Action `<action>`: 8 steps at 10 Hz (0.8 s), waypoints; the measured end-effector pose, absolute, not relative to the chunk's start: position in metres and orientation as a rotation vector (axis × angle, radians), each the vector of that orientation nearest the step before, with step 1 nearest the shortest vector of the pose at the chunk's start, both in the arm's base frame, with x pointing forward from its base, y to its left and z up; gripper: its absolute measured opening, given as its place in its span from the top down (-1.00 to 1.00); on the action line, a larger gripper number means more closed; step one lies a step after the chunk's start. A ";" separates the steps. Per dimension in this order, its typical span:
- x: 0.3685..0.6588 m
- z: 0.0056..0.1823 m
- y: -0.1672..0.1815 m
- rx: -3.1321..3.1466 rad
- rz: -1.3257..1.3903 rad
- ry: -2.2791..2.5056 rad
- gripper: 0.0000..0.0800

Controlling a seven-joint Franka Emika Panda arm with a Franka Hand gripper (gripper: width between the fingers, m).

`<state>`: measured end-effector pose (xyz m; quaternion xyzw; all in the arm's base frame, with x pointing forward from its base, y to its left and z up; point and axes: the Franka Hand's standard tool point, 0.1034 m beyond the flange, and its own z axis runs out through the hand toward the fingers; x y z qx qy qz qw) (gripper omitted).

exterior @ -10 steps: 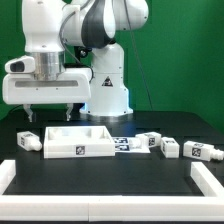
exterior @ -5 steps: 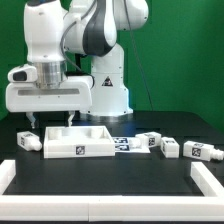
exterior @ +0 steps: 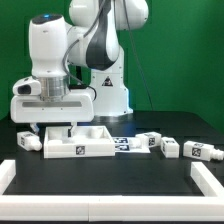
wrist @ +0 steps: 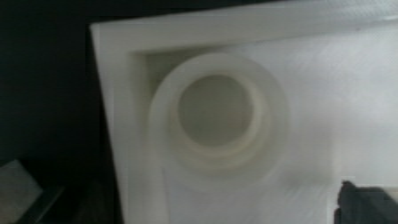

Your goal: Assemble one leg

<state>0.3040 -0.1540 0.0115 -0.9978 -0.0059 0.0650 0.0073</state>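
Down comes the tool (exterior: 52, 127) since a second ago; it hangs over the panel (exterior: 95, 141), fingers wide, holding nothing; leg (exterior: 28, 141) lies on the desk (exterior: 110, 178) beside the panel, at the exterior view's left.

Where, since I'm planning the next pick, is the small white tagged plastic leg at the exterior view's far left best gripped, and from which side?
Probably across its narrow width at mid-length, coming straight down. The small white tagged leg lies flat on the black table, apart from the white square panel, so its long sides look free.
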 end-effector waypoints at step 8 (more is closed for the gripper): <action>0.313 0.019 -0.148 -3.080 0.264 0.051 0.87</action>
